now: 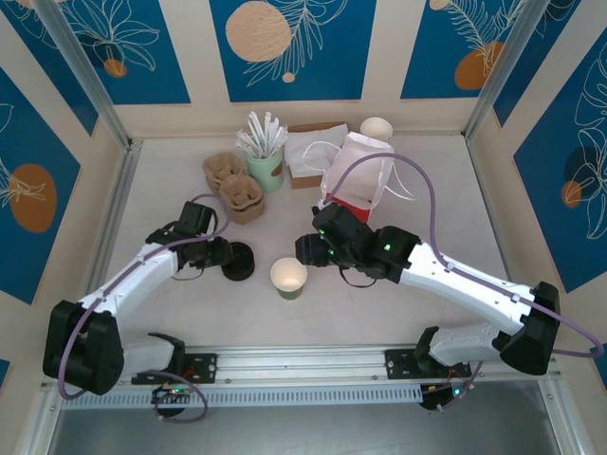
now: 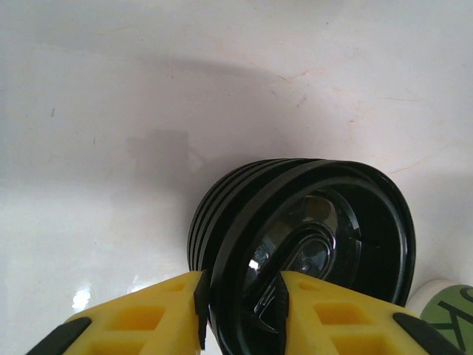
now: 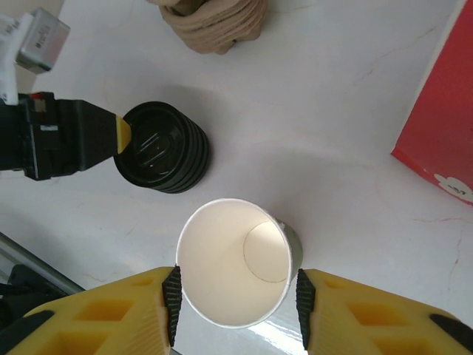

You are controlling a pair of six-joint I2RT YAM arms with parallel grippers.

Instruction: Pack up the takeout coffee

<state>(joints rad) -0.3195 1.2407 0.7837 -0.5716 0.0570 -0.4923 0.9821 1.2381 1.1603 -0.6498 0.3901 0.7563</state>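
The takeout coffee cup (image 1: pixel 288 278), a small paper cup with greenish sides, stands upright on the table with no lid on it; its white inside (image 3: pixel 222 259) looks empty. My right gripper (image 1: pixel 298 264) (image 3: pixel 236 310) is part open, well above it and not touching it. To the cup's left sits a short stack of black lids (image 1: pixel 238 261) (image 3: pixel 159 148). My left gripper (image 1: pixel 221 257) (image 2: pixel 242 296) is closing on the rim of the top lid (image 2: pixel 332 222), one pad outside the rim and one inside.
A tall white bag (image 1: pixel 356 185) (image 3: pixel 440 111) with white handles stands just behind the right arm. Brown pulp cup carriers (image 1: pixel 237 190) (image 3: pixel 214 22), a green holder of white sticks (image 1: pixel 266 161), a napkin box (image 1: pixel 308 152) and a white cup stack (image 1: pixel 377 128) line the back.
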